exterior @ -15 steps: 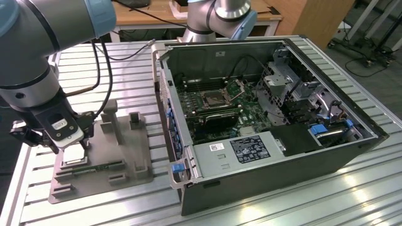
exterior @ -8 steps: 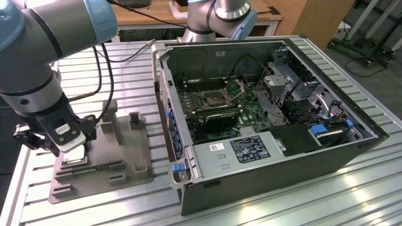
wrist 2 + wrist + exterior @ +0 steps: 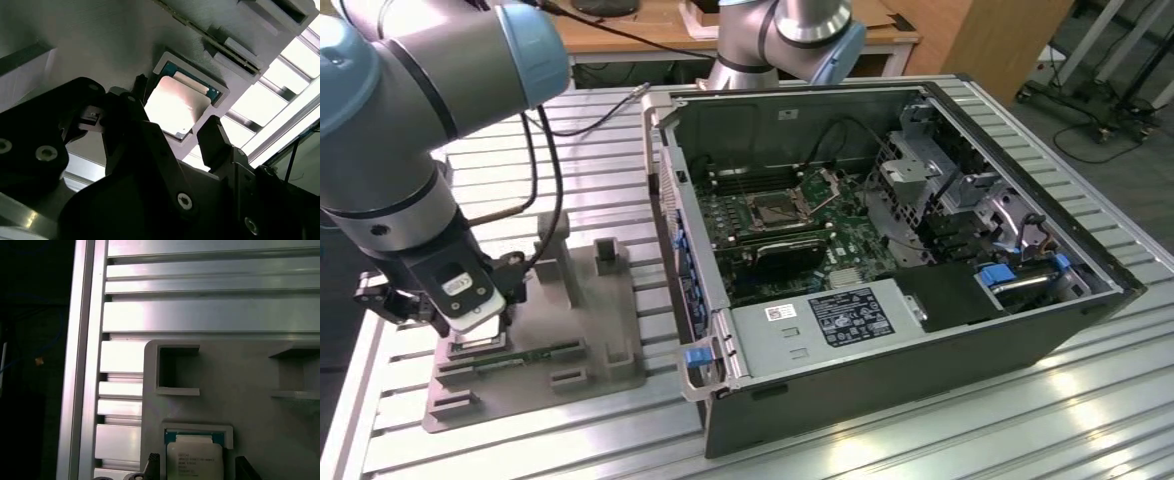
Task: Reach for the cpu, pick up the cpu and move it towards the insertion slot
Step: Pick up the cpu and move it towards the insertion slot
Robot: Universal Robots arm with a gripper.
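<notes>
Slatted metal worktop carries a grey fixture with the cpu flat in its square pocket, claw spread either side of it, insertion slot well apart inside the open computer case.

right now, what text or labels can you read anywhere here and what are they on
cpu: several lines of print on its face in the first wrist view, too small to read.
black label inside the computer case, exterior view: too small to read.
white sticker beside it: unreadable.
Nothing can be quoted.
</notes>
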